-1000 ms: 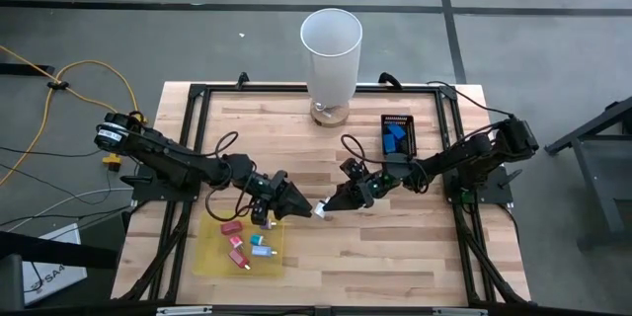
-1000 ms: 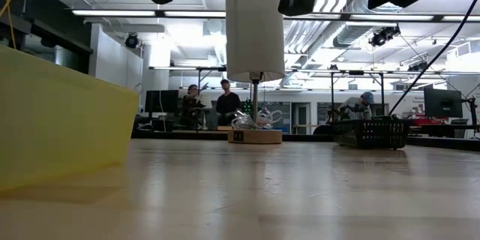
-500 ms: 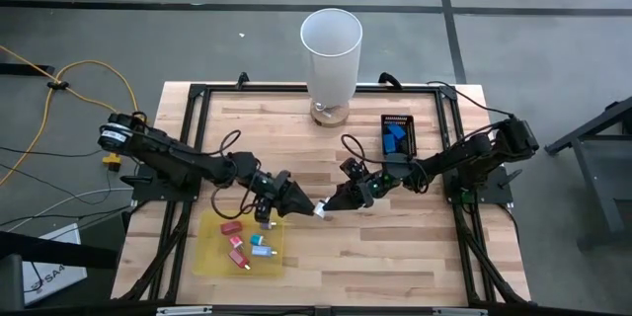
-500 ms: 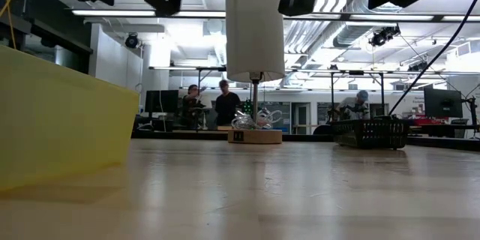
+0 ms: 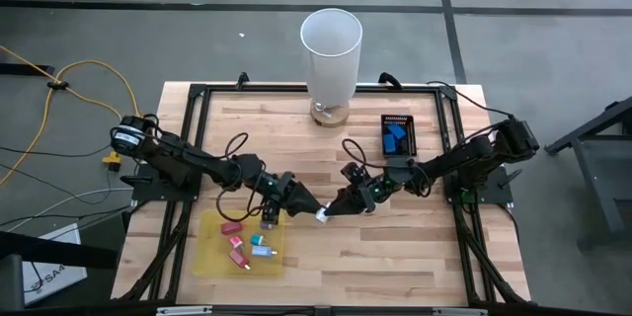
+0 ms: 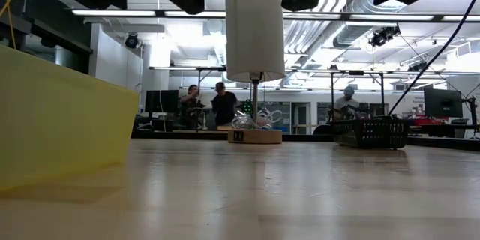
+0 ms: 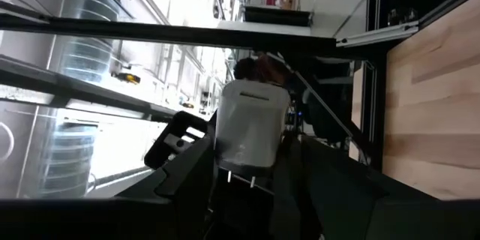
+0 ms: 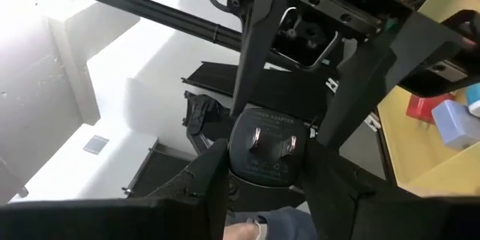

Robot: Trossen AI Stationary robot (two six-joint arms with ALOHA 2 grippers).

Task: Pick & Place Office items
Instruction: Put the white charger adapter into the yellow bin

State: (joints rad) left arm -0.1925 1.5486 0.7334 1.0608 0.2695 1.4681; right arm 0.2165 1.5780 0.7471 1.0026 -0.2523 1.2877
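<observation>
A small white plug adapter (image 5: 323, 215) hangs over the table's middle between my two grippers, which meet tip to tip. My right gripper (image 5: 334, 209) is shut on it; its grey face with two metal prongs (image 8: 268, 144) looks back at that wrist. My left gripper (image 5: 312, 207) comes from the other side, open, with a finger on either side of the white body (image 7: 251, 129). More office items, red (image 5: 231, 227), teal (image 5: 260, 240) and blue (image 5: 262, 251), lie on the yellow sheet (image 5: 212, 257). My right gripper pinches the adapter's body by its two sides (image 8: 234, 166) between its two fingers. The fingers come almost level from the table's right side. The adapter is lifted clear of the table, prongs toward the wrist. Whether my left gripper's fingers (image 7: 191, 166) touch the adapter, I cannot tell.
A tall white cylinder (image 5: 331, 54) stands on a wooden foot at the far middle. A small black tray (image 5: 407, 120) with blue pieces (image 5: 394, 138) sits at the far right. Bare wood lies under the grippers and toward the near right.
My left gripper has gone toward the table's right edge, up to the white adapter at my right gripper's tips. The adapter and my right gripper have stayed where they were.
</observation>
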